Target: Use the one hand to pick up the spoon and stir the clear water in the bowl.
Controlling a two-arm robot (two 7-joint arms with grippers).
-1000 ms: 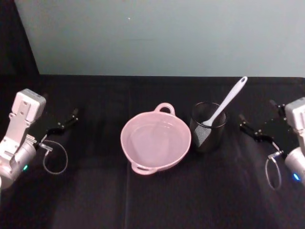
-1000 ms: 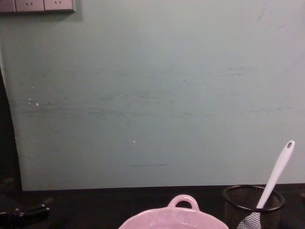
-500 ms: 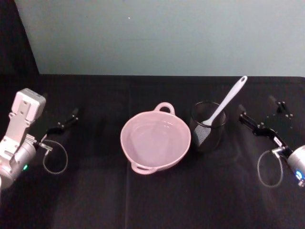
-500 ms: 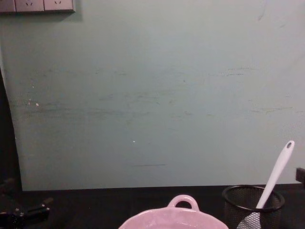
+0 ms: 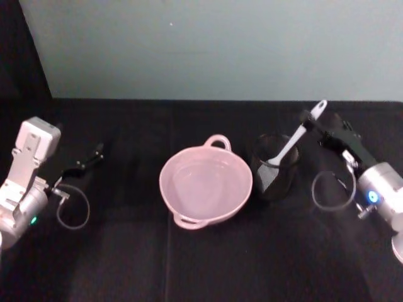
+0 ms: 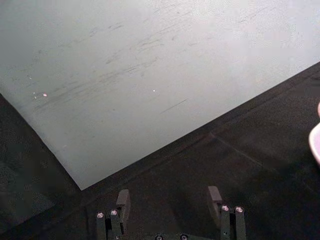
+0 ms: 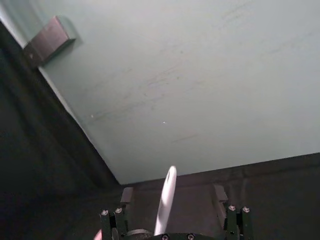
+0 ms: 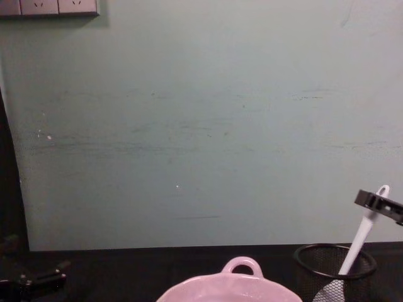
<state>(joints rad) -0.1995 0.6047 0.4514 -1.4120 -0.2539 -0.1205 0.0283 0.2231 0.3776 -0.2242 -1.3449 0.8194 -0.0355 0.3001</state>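
Right claw point(image 5: 318, 123) now open around spoon point(image 5: 296, 137)

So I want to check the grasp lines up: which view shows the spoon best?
The head view: the whole spoon shows, head in the mesh cup, the right hand open at its handle end. The chest view shows the handle from the side; the right wrist view, its handle between the fingers. The left hand sits parked.

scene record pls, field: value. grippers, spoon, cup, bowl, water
right gripper: open, fingers either side of upper spoon handle, not closed on it
left gripper: open, idle, far left of bowl
spoon: leaning in cup, head down
cup: black mesh, right of bowl
bowl: pink, centre
water: too clear to confirm
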